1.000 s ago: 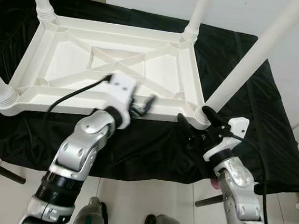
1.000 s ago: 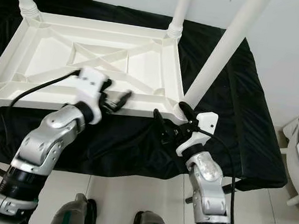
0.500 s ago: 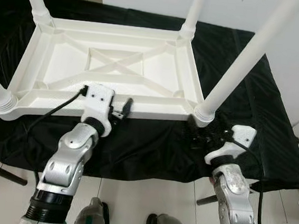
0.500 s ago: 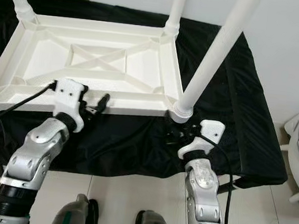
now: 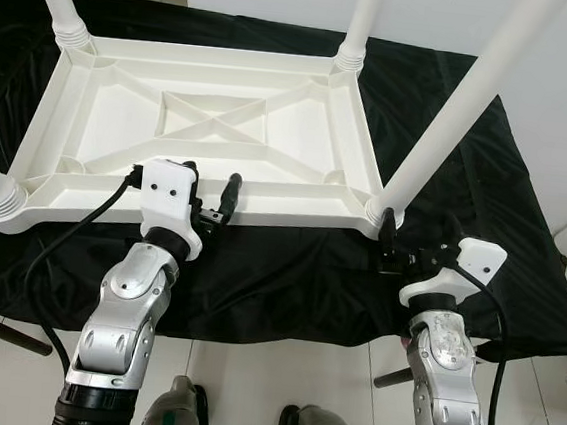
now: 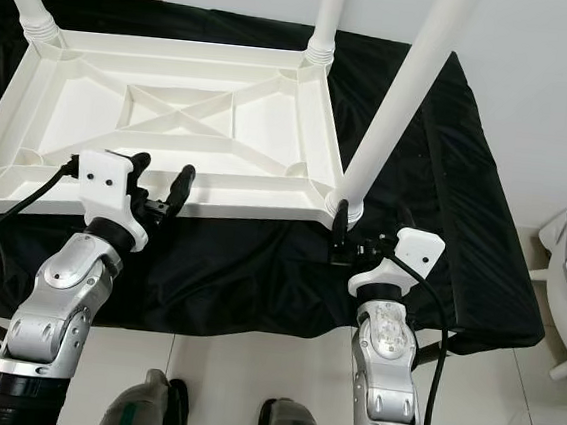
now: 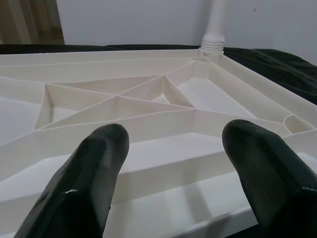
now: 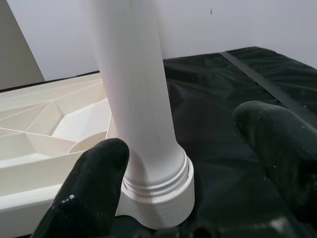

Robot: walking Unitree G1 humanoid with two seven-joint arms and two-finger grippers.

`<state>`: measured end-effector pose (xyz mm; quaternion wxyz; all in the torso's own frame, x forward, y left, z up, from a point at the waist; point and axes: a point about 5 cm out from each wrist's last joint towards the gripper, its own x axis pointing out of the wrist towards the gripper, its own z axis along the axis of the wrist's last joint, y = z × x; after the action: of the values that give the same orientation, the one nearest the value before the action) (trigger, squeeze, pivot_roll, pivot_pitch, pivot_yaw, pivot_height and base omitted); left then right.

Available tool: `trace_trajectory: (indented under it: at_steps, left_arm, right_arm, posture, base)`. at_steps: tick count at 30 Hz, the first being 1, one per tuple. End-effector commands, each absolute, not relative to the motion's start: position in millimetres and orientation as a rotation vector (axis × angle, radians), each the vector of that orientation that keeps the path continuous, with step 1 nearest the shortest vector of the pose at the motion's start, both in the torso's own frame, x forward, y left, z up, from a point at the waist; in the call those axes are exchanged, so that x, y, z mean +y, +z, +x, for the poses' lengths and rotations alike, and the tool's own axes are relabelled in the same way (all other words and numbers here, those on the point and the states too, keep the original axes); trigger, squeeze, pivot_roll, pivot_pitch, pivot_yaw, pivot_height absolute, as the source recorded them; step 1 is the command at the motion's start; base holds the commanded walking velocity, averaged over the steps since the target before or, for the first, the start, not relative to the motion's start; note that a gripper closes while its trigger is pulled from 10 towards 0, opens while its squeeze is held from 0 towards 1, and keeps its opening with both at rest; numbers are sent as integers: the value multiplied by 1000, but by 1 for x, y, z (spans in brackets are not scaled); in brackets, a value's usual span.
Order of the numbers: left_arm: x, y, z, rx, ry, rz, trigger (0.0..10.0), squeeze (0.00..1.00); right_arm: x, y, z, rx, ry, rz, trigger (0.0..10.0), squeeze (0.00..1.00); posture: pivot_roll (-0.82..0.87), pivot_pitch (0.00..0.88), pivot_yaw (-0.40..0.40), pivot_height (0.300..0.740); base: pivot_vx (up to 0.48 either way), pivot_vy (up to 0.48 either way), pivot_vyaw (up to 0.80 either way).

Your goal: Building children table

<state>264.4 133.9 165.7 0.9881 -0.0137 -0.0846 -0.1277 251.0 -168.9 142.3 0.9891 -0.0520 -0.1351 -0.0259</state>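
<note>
Table: white plastic children's table (image 5: 211,135) lies upside down on the black cloth (image 5: 465,210), four legs up.
Left gripper (image 5: 215,198): I see fingers spread wide, empty, at the near rim (image 5: 273,212).
Right gripper (image 8: 198,168): fingers apart, holding nothing, just beside the near right leg (image 8: 136,89).
Handling: I judge it light, rigid, smooth and somewhat slippery.
Hold: I'd grip that leg low, near its threaded collar (image 8: 158,183), or the ribbed rim.

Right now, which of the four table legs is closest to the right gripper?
The near right leg, at the corner by the right gripper. Its base sits just ahead of the open fingers; the other three stand at the far and left corners.
</note>
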Motion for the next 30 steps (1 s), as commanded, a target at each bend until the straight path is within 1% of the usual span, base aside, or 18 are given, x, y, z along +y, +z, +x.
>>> trace_trajectory:
  at_steps: [1, 10, 30]
  left_arm:
    - [145, 167, 262, -186, -106, -36, 10000, 0]
    - [151, 170, 258, -205, -73, -37, 10000, 0]
    - [147, 169, 254, -218, -80, -51, 10000, 0]
  right_arm:
    - [-167, 148, 250, -292, -64, -115, 10000, 0]
    - [-162, 154, 252, -310, -53, -128, 10000, 0]
    - [-159, 149, 251, -288, -33, -138, 10000, 0]
  posture:
    - [-139, 98, 12, 740]
    - [-135, 84, 9, 740]
    - [-129, 62, 4, 740]
  base:
    - [0, 0, 0]
    - [0, 0, 0]
    - [0, 0, 0]
